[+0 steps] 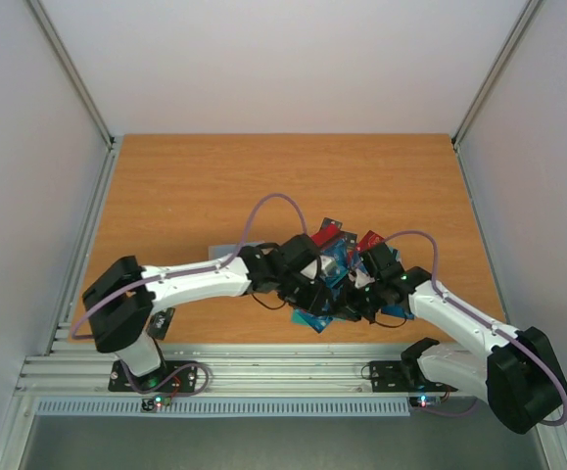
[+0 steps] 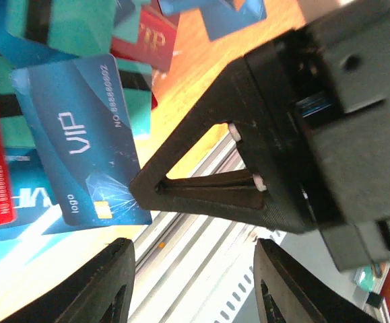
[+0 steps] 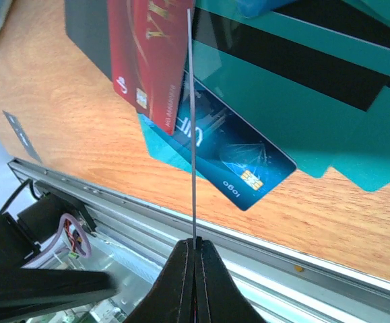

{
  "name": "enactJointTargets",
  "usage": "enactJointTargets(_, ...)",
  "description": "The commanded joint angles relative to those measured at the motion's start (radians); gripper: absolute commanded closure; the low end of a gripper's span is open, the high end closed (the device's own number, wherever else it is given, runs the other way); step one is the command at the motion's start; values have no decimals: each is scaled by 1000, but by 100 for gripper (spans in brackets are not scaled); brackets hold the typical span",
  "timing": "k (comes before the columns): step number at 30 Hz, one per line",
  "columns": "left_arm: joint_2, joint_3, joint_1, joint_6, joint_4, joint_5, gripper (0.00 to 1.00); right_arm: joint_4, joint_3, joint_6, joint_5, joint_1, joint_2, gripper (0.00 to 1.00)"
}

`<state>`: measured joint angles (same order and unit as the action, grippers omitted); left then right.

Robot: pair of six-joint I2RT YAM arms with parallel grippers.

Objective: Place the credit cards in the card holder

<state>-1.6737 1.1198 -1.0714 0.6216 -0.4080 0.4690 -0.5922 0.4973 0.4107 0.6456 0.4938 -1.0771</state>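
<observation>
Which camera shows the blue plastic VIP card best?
The left wrist view: the blue plastic VIP card lies nearly whole, its print readable. The right wrist view shows a like blue card partly under a red card, maybe the same one. The top view shows only a tiny crowded pile.

Robotics laboratory test cell: a wood-grain counter [image 1: 195, 186] enclosed by plain white panels [image 1: 283, 59] on aluminium framing [image 1: 80, 86], with cabled left arm [image 1: 195, 279] and right arm [image 1: 459, 318] bolted to a slotted metal rail [image 1: 283, 364].
</observation>
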Motion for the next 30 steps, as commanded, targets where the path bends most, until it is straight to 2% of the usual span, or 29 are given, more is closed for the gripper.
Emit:
enactJointTargets(1,120,-17,53,-1,-76,-54,49,-54,77,-73,-22,-4,3,99)
enactJointTargets(5,232,-33,126,-31,-172,-87,44,-92,141,-115,-36,-3,6,99)
enactJointTargets(8,296,-46,221,-82,-242,-82,43,-101,193,-139,-35,-4,1,99)
enactJointTargets(12,374,-55,343,-145,-317,-49,39,-102,276,-184,-17,-4,-21,99)
enactJointTargets(16,426,-50,451,-195,-348,43,32,-89,370,-226,10,-6,-44,99)
enactJointTargets(23,458,-41,607,-194,-243,348,30,34,466,-250,117,-7,-75,99)
enactJointTargets(27,454,-44,645,-120,-91,505,30,147,502,-225,228,-8,-104,99)
enactJointTargets(30,442,-25,656,-91,-50,560,30,222,530,-202,302,-8,-132,99)
